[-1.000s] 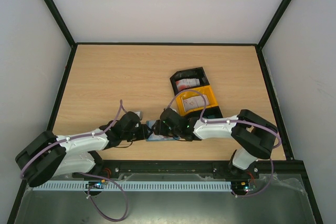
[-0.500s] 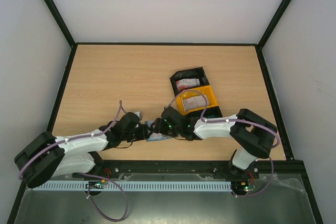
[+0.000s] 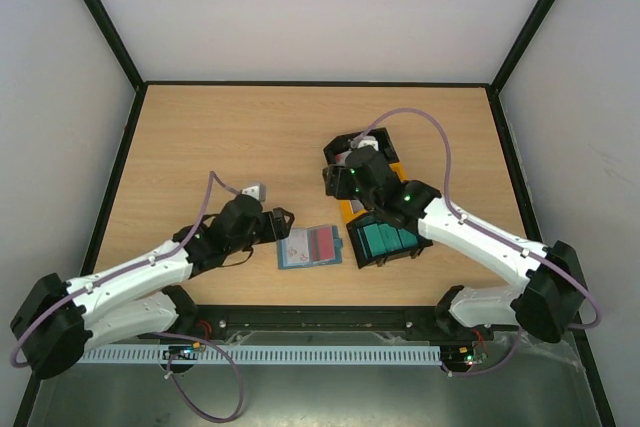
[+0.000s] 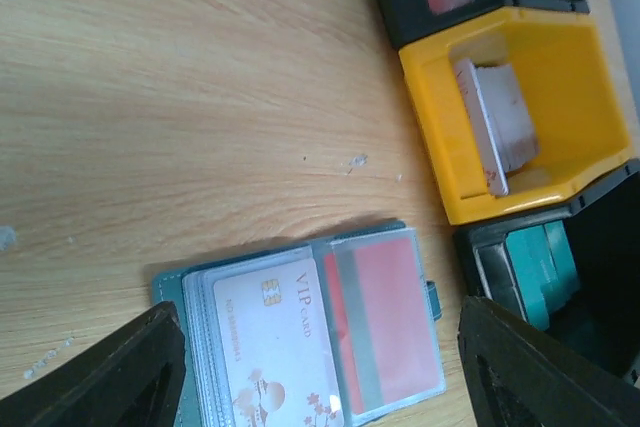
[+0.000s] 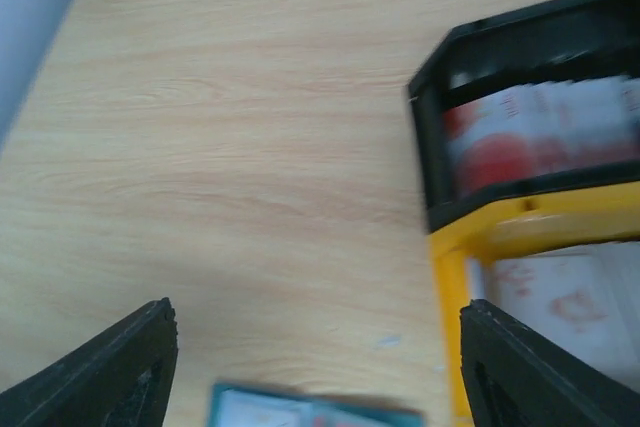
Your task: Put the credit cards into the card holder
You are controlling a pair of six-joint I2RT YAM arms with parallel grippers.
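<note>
My left claw [image 3: 284, 221] and right claw [image 3: 348, 162], both spread and empty, have left the open card holder [image 3: 309, 246]. The right now hangs over more credit cards [image 5: 540, 137], presumably to fetch another.

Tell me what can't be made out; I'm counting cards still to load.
- Black bin cards: blurred in the right wrist view, cut by the top edge in the left wrist view.
- Yellow bin stack: overlapping, count unclear; right arm covers it from above.
- Card holder: cut by the right wrist view's bottom edge.
</note>
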